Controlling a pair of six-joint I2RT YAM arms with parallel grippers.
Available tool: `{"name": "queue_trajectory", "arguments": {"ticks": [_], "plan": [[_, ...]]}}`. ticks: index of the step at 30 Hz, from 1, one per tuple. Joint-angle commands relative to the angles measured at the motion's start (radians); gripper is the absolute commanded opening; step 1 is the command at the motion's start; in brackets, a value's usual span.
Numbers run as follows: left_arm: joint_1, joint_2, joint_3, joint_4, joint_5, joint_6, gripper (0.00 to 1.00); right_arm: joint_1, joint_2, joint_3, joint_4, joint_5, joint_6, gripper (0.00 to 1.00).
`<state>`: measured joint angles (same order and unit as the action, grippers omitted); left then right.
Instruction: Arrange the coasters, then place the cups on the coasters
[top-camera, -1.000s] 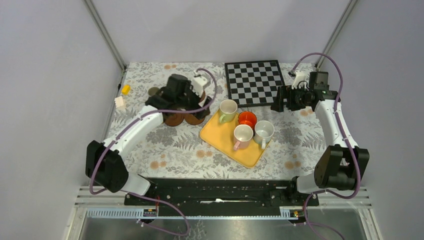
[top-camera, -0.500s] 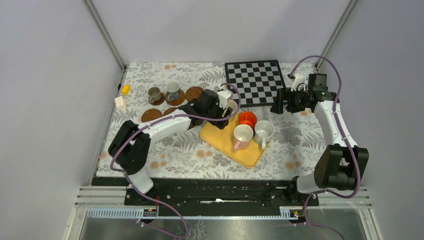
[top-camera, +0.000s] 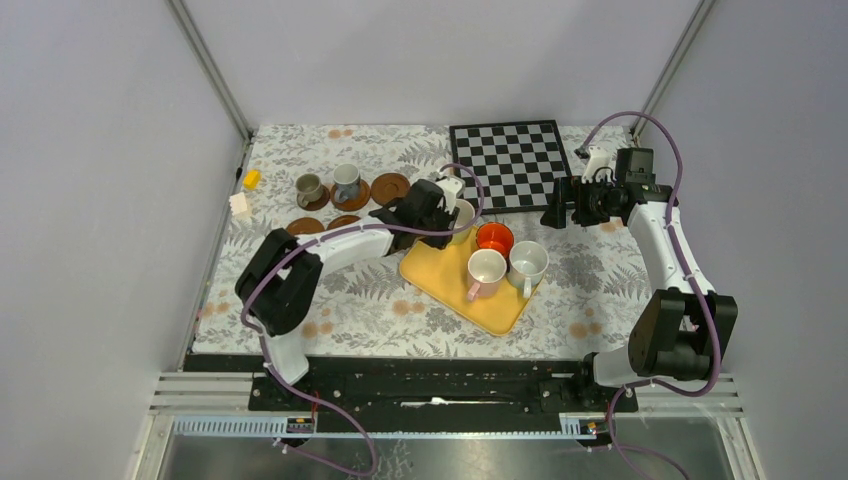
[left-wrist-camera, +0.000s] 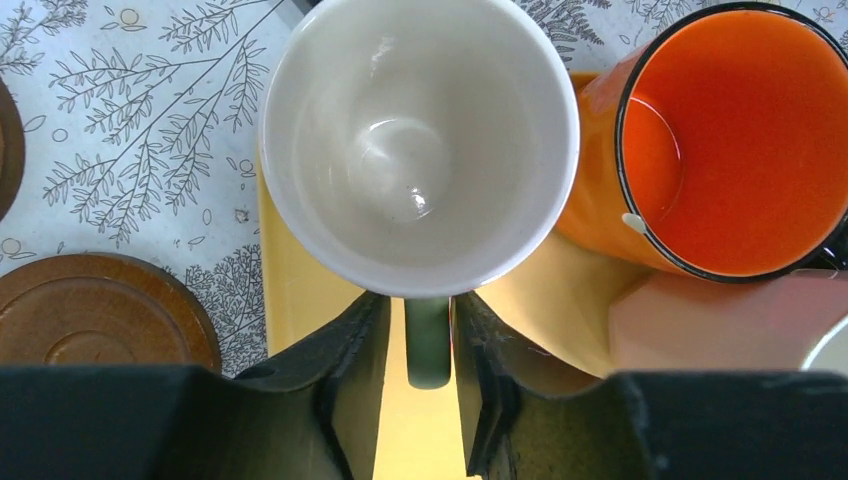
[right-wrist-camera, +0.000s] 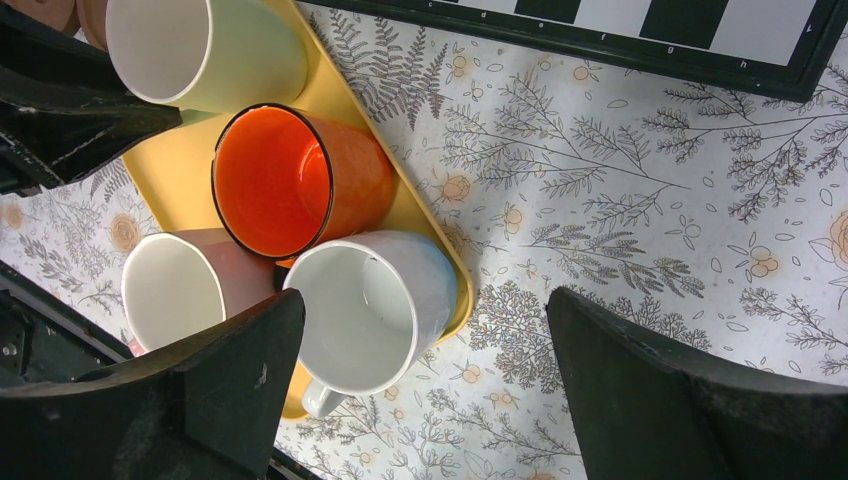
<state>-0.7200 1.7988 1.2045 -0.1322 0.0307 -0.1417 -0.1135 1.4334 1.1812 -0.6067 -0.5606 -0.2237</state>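
— How is the left gripper (left-wrist-camera: 420, 320) set?
— Its jaws are drawn close about the handle (left-wrist-camera: 428, 350) of the pale green cup (left-wrist-camera: 418, 140); a firm grip cannot be confirmed.
— The right gripper (right-wrist-camera: 425, 300)?
— Spread wide; the white cup (right-wrist-camera: 365, 310) is seen between its jaws.

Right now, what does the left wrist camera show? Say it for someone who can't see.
Looking straight down into a pale green cup, white inside, whose green handle sits between two black jaws. It stands on a yellow tray beside an orange-red cup, with a brown coaster lower left.
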Motion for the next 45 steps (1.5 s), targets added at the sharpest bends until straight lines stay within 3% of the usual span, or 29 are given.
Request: {"name": "queue_trajectory", "arguments": {"ticks": [1,9,17,25,38,45], "plan": [[-0.002,0.022,0.049,0.060,-0.009,-0.030,0.29,-0.003,-0.011,0.004,0.019,0.004,-0.006,0.98],[-0.002,-0.029,0.042,0.040,0.008,-0.042,0.00,-0.003,-0.006,0.006,0.019,0.002,-0.007,0.98],[0.005,-0.169,0.037,0.012,-0.074,-0.042,0.00,-0.003,-0.004,0.006,0.017,-0.005,-0.005,0.98],[0.113,-0.197,0.089,0.038,-0.147,-0.072,0.00,-0.003,-0.005,0.004,0.018,-0.007,-0.005,0.98],[0.207,-0.137,0.031,0.345,-0.395,-0.085,0.00,-0.003,-0.008,0.001,0.019,-0.004,-0.004,0.98],[0.239,-0.087,0.029,0.393,-0.398,-0.111,0.00,-0.003,-0.006,-0.001,0.020,-0.006,-0.003,0.98]]}}
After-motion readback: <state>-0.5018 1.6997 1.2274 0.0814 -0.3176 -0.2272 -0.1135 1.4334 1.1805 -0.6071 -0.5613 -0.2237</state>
